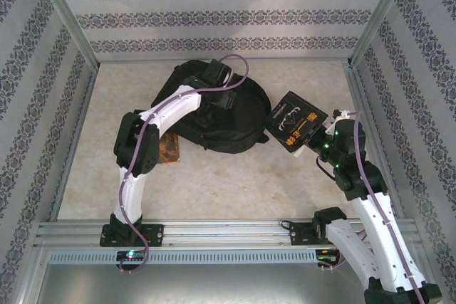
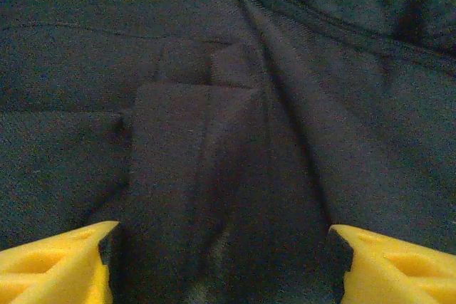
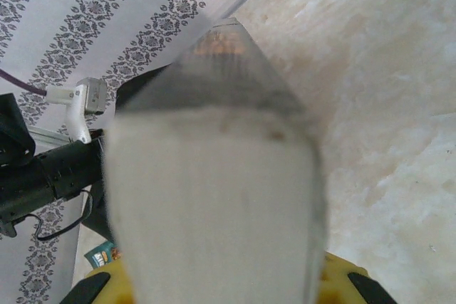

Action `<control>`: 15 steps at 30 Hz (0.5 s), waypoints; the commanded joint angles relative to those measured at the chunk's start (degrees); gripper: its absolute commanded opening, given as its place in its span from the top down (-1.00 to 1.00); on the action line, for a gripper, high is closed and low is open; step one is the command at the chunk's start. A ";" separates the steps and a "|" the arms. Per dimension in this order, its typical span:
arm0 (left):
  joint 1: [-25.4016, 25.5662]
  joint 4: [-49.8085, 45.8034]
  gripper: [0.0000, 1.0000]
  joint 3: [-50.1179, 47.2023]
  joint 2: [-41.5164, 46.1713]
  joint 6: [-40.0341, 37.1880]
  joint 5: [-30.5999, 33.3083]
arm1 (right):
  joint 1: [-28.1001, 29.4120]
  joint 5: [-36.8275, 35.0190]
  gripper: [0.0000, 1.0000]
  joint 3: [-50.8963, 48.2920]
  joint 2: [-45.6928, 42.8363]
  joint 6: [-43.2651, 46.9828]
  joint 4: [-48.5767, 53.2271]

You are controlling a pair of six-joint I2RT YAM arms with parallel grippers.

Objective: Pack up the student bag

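No legible txt anywhere. Book (image 1: 296,124) has a black cover w/ white line drawing + small white marks, poss. lettering, and an orange band w/ dark specks. All too small to read in top view, and the cover is blurred in right wrist view. Brown patterned item (image 1: 169,147): no chars can be made out. Small teal/orange printed bit (image 3: 105,255), low left in right wrist view: print too blurred to read.
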State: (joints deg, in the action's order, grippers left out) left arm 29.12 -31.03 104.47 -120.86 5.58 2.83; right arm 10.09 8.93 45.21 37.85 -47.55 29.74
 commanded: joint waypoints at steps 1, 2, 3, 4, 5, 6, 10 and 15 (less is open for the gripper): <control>-1.47 -2.37 -0.25 2.23 -1.20 -2.23 0.44 | -1.03 2.62 1.00 2.77 -0.52 1.21 -2.14; -1.69 -2.52 -0.11 2.15 -1.53 -2.22 -0.41 | -1.27 2.74 1.00 2.98 -0.31 1.38 -2.28; -1.73 -2.58 0.07 2.07 -1.80 -2.20 -1.26 | -1.59 3.05 1.00 3.25 0.04 1.66 -2.44; -1.86 -2.44 0.26 1.76 -1.77 -2.24 -2.26 | -1.81 3.25 1.00 3.56 0.34 1.99 -2.62; -1.83 -2.30 0.45 1.50 -1.58 -2.09 -3.09 | -2.07 3.42 1.00 3.96 0.70 2.35 -2.71; -1.87 -1.80 0.63 1.07 -1.13 -1.54 -4.18 | -2.34 3.57 1.00 4.30 1.07 2.61 -2.74; -1.87 3.79 1.00 -2.62 3.25 2.87 -10.27 | -2.92 3.23 1.00 4.94 1.88 3.34 -2.77; -1.92 10.16 1.00 -6.07 8.70 8.33 -16.76 | -2.99 0.77 1.00 5.40 1.88 3.72 -1.29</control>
State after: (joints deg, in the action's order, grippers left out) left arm 26.94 -26.30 99.42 -117.75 9.39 -7.27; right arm 7.60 10.98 47.75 40.29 -45.39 31.42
